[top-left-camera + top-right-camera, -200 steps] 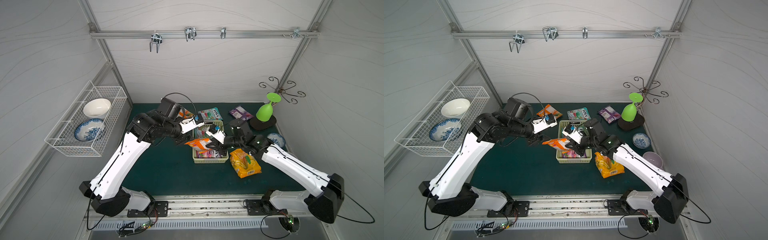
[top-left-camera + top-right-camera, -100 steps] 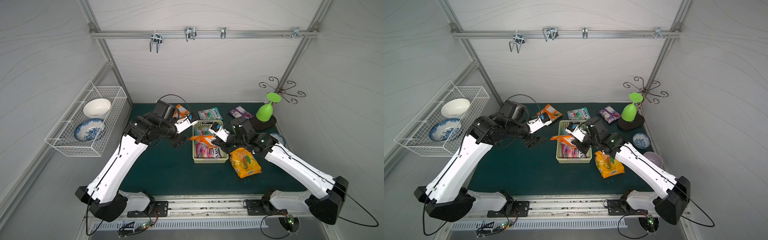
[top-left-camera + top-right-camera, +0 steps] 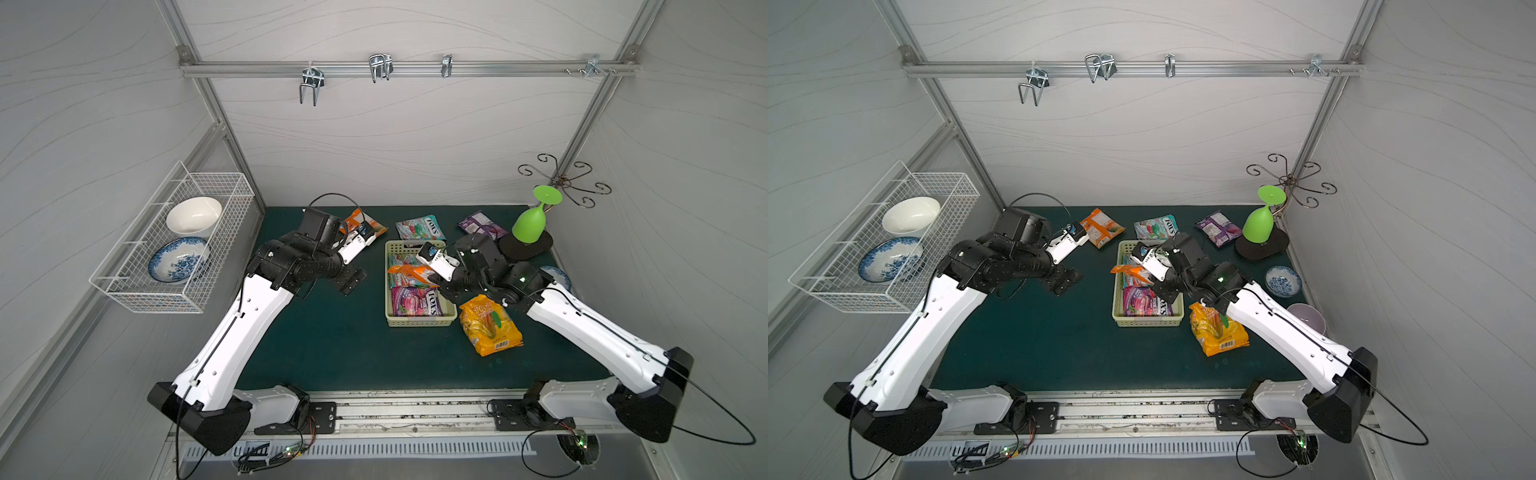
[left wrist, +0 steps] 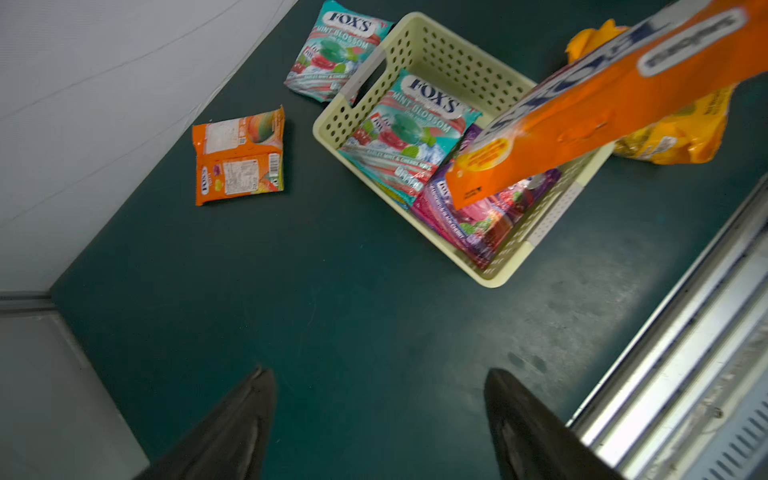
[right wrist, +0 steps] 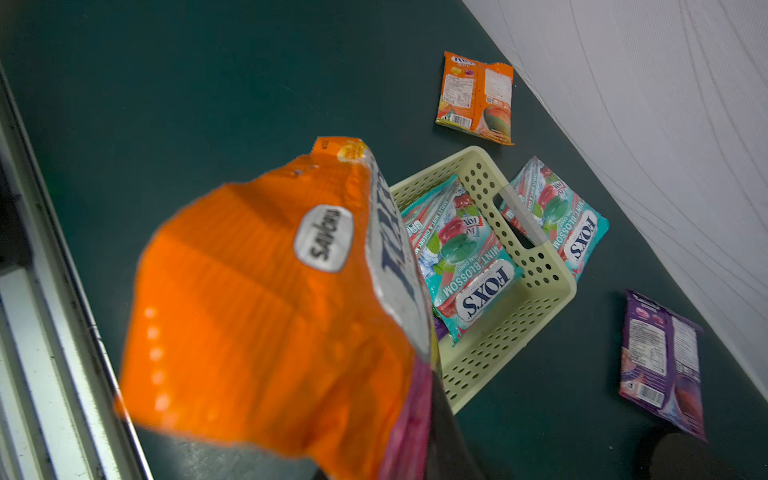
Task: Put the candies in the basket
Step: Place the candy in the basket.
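My right gripper (image 3: 432, 279) is shut on an orange candy packet (image 5: 257, 311), which hangs tilted over the pale green basket (image 3: 419, 322). A dark finger (image 5: 440, 415) shows beside the packet. A teal packet (image 4: 407, 133) and a purple packet (image 3: 413, 303) lie in the basket. My left gripper (image 4: 376, 372) stands open and empty above the mat, left of the basket. On the mat lie another orange packet (image 3: 1100, 227), a teal one (image 3: 1156, 226), a purple one (image 3: 1219, 228) and a big yellow bag (image 3: 1219, 328).
An upturned green glass (image 3: 530, 224) stands on a black base at the back right. A small patterned bowl (image 3: 1283, 280) and a pale cup (image 3: 1306, 316) sit by the right wall. A wire rack (image 3: 178, 249) with two bowls hangs on the left wall.
My left gripper has let go of the orange packet and drawn back to the left. The right gripper now holds the packet alone, slightly further over the basket.
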Controlling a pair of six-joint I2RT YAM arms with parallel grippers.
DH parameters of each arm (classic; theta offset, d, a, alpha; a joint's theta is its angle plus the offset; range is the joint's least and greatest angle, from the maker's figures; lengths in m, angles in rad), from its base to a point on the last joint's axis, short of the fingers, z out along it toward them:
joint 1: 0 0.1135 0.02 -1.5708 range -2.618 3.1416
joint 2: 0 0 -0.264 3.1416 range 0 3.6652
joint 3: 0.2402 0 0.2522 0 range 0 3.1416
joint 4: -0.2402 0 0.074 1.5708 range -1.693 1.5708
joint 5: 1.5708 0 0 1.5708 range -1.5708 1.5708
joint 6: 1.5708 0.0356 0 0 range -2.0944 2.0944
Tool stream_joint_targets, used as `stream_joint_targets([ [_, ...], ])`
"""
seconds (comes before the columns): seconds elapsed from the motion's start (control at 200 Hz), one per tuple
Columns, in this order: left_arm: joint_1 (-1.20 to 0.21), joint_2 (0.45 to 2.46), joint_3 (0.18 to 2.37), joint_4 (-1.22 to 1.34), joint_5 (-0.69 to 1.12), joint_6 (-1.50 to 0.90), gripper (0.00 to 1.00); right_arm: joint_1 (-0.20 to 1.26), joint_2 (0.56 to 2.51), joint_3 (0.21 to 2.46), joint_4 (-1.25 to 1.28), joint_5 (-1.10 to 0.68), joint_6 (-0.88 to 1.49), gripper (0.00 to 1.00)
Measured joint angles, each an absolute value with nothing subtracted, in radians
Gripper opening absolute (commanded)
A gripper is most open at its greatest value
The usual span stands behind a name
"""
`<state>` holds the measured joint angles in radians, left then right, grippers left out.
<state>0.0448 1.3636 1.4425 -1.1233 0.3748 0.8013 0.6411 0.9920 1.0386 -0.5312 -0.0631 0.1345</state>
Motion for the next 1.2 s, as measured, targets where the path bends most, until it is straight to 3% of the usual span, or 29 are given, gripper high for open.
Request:
stream_joint_targets([
  [0.88,-0.49,1.37,1.76,-1.234,0.274,0.777,0.0,0.745,1.174,1.145,-0.396,-0.318,-0.086,0.9],
  [1.201,-0.609,1.401,1.792,-1.264,0.243,0.758,0.0,0.746,1.246,1.155,-0.343,-0.45,-0.138,0.82],
])
